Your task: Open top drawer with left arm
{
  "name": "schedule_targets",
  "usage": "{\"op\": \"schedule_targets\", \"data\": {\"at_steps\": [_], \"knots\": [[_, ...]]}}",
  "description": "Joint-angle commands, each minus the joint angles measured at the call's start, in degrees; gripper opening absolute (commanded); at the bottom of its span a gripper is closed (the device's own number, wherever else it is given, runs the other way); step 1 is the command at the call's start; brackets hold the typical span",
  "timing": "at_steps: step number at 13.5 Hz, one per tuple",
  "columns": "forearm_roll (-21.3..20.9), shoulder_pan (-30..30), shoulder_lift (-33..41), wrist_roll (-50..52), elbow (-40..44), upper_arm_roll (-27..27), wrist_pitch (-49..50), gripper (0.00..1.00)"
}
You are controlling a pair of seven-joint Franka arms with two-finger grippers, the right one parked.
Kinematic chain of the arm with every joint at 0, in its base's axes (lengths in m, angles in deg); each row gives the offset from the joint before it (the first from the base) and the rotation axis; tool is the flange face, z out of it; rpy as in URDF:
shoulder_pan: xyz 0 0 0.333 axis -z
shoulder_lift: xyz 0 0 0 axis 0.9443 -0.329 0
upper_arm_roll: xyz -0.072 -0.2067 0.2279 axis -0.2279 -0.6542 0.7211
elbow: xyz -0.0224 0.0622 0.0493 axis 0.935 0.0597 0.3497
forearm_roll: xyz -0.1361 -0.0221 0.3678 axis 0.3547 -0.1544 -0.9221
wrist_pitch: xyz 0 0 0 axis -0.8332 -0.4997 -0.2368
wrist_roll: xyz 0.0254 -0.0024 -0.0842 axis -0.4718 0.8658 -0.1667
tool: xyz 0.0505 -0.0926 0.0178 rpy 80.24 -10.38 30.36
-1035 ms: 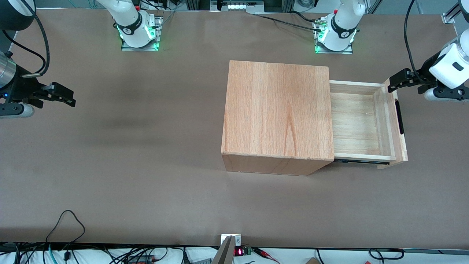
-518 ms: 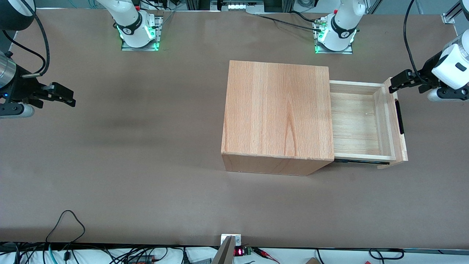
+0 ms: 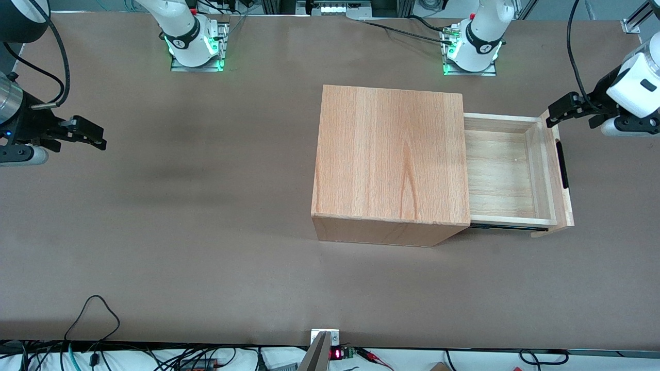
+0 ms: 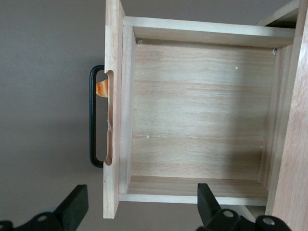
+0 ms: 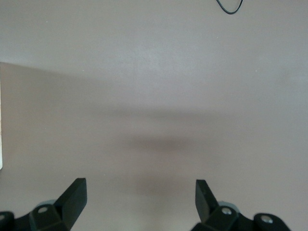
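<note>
Front view: the top drawer (image 3: 508, 172) sits pulled out; the gripper (image 3: 554, 114), fingers spread and empty, should lift away slowly.

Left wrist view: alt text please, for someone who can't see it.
The top drawer is pulled out of its wooden box, its pale inside bare, black handle on the front panel. The left arm's open pincer hovers above, touching nothing.

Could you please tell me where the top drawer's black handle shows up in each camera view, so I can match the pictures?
Front view: the black handle runs along the top drawer's front panel, nearer the camera than the open left gripper.
Left wrist view: the handle stands off the front panel, with the gripper raised above the drawer.
Right wrist view: not in it.
Shared landmark: the drawer's pale inner plank.
</note>
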Motion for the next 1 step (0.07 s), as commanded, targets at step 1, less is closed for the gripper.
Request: {"op": "schedule_targets", "data": {"at_steps": [1], "knots": [[-1.4, -0.2, 1.4, 0.7, -0.5, -0.5, -0.2, 1.0]]}}
